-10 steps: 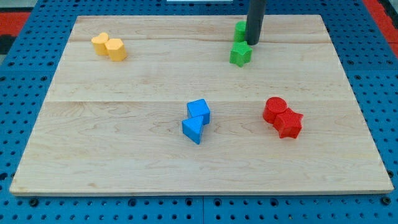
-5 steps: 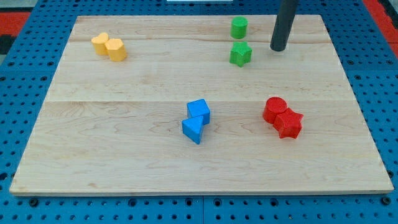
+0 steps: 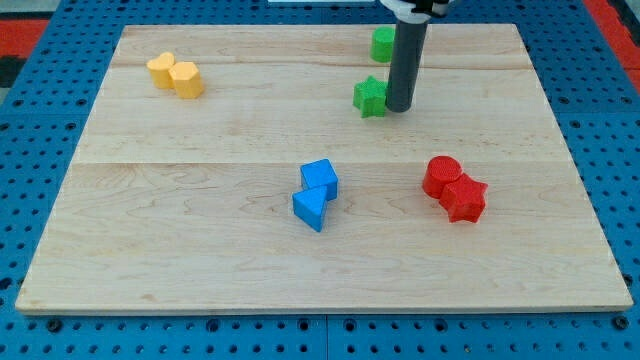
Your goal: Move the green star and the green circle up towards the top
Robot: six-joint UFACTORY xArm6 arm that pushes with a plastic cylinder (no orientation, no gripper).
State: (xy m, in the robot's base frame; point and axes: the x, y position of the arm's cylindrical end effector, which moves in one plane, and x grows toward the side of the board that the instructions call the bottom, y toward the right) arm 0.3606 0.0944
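The green star (image 3: 370, 97) lies on the wooden board (image 3: 200, 200) in its upper middle part. The green circle (image 3: 382, 44) stands near the board's top edge, just above the star and partly hidden by the rod. My tip (image 3: 399, 107) is down on the board, touching the star's right side. The rod rises straight up from there, passing just right of the green circle.
Two yellow blocks (image 3: 176, 76) sit together at the upper left. Two blue blocks (image 3: 317, 193) sit together in the middle. A red circle (image 3: 441, 176) and a red star (image 3: 465, 198) sit together at the right. Blue pegboard surrounds the board.
My tip swung from right of the green blocks down and left against the star's right side. The green star has slid a little left and down. The green circle has not moved.
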